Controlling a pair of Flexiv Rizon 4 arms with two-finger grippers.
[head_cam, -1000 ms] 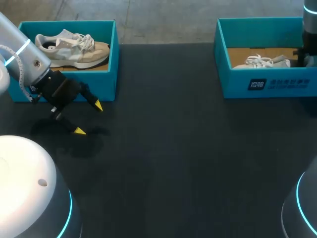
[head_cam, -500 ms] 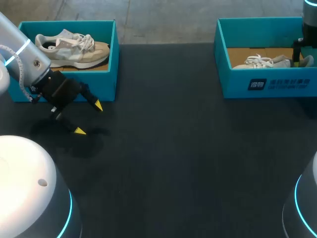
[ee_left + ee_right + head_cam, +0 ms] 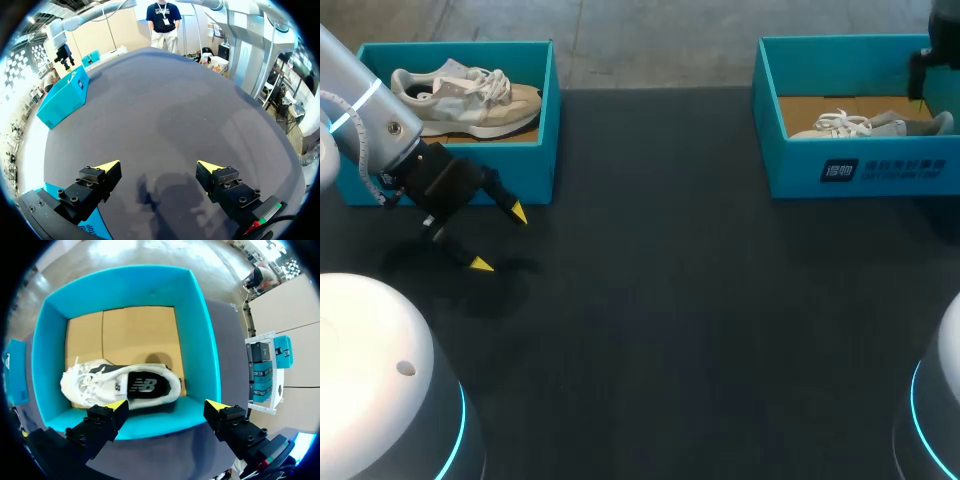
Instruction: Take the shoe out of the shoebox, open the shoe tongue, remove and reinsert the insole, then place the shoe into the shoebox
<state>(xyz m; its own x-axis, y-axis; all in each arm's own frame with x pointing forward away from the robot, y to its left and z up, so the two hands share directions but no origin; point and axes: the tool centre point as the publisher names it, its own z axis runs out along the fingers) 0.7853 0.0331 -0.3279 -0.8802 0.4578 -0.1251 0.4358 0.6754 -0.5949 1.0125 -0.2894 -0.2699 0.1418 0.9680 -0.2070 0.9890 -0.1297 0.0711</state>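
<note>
Shoe (image 3: 860, 125) (image 3: 122, 385). Lay on its sole inside the shoebox (image 3: 860, 172) at the upper right of the frame, long axis running left to right, toe leftward, against the near wall. Right gripper (image 3: 167, 405): hung above it, fingers spread, holding nothing. Left gripper (image 3: 500, 238): released too, low over the table (image 3: 670, 300) beside a second shoebox (image 3: 551, 110) holding a second shoe (image 3: 470, 95).
</note>
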